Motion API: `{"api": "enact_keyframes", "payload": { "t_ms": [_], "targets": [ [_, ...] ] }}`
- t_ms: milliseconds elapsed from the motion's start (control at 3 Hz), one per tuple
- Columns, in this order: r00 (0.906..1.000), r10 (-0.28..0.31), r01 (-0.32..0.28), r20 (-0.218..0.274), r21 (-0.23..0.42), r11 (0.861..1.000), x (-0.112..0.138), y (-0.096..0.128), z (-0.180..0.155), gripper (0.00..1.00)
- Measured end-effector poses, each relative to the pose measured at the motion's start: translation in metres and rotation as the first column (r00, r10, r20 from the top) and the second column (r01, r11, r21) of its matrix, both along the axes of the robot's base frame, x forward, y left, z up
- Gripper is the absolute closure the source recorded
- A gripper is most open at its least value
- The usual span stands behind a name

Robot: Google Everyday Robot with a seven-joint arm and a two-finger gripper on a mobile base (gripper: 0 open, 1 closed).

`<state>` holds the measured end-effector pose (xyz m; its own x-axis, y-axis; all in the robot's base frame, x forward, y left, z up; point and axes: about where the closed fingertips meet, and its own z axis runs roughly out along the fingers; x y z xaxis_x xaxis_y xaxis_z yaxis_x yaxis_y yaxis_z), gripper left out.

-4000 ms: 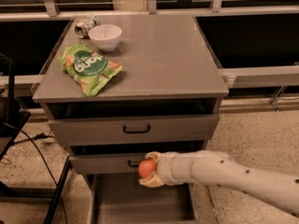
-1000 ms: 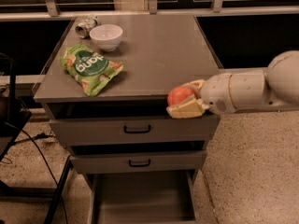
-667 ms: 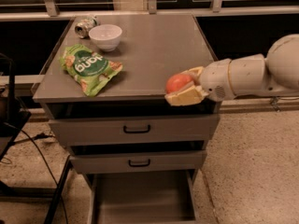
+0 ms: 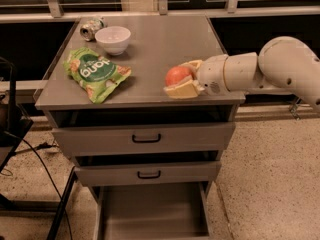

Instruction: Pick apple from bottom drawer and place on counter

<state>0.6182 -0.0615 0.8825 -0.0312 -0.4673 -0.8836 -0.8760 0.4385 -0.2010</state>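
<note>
The red-orange apple (image 4: 177, 76) is held between the cream fingers (image 4: 183, 89) of my gripper (image 4: 181, 79), which is shut on it. The gripper reaches in from the right and sits over the front right part of the grey counter (image 4: 150, 44), low above or touching its surface; I cannot tell which. The bottom drawer (image 4: 152, 211) stands pulled open at the foot of the cabinet, and its grey floor is bare.
A white bowl (image 4: 113, 39) and a tipped can (image 4: 92, 28) stand at the counter's back left. A green snack bag (image 4: 95, 72) lies front left. Two closed drawer fronts with black handles (image 4: 146, 138) sit below the counter. A black stand and cables are at the left.
My gripper has carried the apple up from in front of the lower drawers and leftward over the counter's front right part. The other objects have not moved.
</note>
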Motion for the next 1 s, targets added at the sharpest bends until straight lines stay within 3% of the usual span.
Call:
{"api": "enact_keyframes", "payload": {
  "t_ms": [1000],
  "targets": [
    [0.9995, -0.030, 0.030, 0.006, 0.000, 1.000, 0.016, 0.008, 0.003, 1.00]
  ]
}}
